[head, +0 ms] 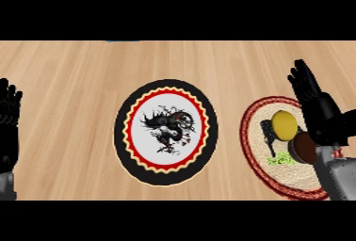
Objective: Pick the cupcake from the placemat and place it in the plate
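No text, labels, brands or numbers can be read anywhere. The plate [122,132], left of the right hand [321,113], carries only a black-and-red ink-style picture inside a zigzag border, with no letters. The placemat [256,146], partly covered by that hand, shows a dark motif and a green patch beside the hand, with no writing.

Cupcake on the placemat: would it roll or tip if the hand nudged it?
Probably. The cupcake looks round, so it may roll or tip easily. It is small beside the right hand, so likely light. The woven placemat may slow sliding.
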